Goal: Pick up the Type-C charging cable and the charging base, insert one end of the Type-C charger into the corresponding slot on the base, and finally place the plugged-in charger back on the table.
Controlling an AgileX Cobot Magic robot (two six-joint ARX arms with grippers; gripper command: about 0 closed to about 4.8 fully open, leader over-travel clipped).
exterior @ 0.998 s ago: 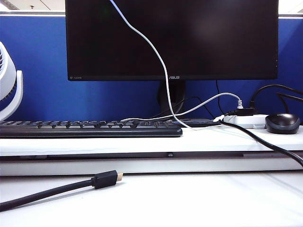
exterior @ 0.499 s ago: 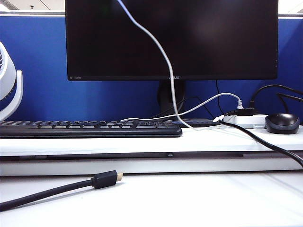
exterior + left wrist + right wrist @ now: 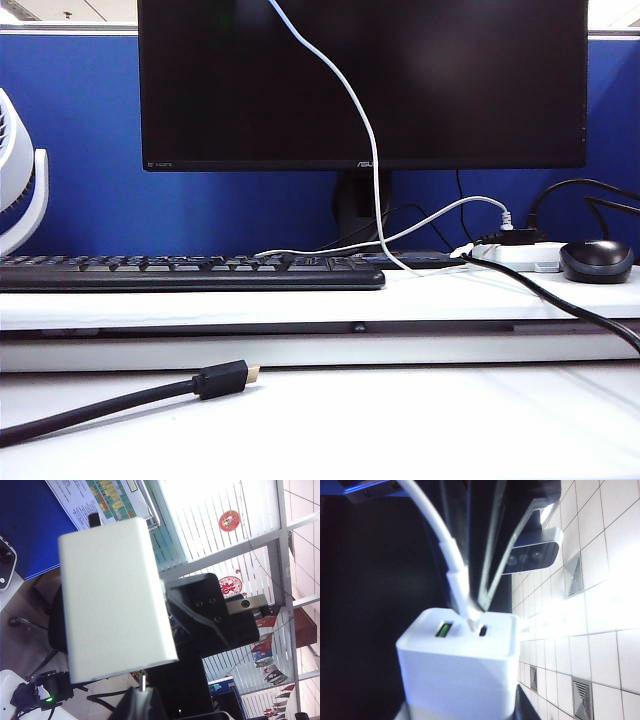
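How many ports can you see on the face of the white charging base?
2, side by side on the end face of the charging base in the right wrist view: a wider one with a green insert, and a small oval one beside the Type-C charging cable's tip. The side face in view is plain.

Right gripper (image 3: 470,612): dark body, clear plastic finger guards, edges glinting. Left gripper (image 3: 142,690): matte black; only black finger tips show. Other arm's black block: three small screws, silver metal bracket with hole.

White charging base (image 3: 462,672), cable (image 3: 452,567) plug touching its face
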